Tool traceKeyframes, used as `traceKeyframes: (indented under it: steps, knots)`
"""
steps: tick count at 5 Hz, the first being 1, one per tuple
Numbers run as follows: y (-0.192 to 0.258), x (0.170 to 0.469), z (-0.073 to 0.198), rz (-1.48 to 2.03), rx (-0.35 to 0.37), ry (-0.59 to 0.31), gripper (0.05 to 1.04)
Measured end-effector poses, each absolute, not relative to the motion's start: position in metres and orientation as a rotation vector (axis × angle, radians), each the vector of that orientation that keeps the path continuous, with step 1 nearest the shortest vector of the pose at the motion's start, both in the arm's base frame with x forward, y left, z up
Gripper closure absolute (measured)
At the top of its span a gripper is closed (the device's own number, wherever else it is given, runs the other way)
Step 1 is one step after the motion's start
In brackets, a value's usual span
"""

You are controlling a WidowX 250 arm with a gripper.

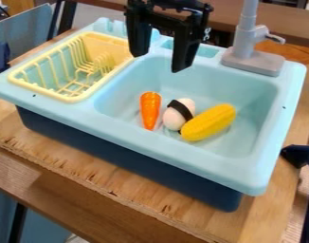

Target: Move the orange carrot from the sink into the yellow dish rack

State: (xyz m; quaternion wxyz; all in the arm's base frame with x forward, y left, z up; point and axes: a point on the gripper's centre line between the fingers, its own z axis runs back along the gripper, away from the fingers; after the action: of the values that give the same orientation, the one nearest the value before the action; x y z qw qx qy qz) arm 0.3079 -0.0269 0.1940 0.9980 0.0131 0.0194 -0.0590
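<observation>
We counted one claw (159, 61), empty, its two fingers apart, above the back of one sink (169, 154). In the sink we listed three pieces: one carrot (150, 109), one corn (209, 122) and, between them, one white rice ball (172, 117) with one black band. We also logged one yellow rack (113, 43) and one grey tap (246, 42).

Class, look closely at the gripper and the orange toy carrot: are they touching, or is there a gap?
Apart. The camera view shows the gripper above the carrot, with bare blue basin visible between them.
</observation>
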Motion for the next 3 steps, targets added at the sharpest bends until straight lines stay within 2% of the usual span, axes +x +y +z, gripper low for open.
traceKeyframes:
  steps: [1,3]
  knots:
    - [-0.027,0.308,0.184,-0.117,0.026,0.07,0.084]
    - [0.004,0.286,0.167,0.028,0.028,0.058,0.084]
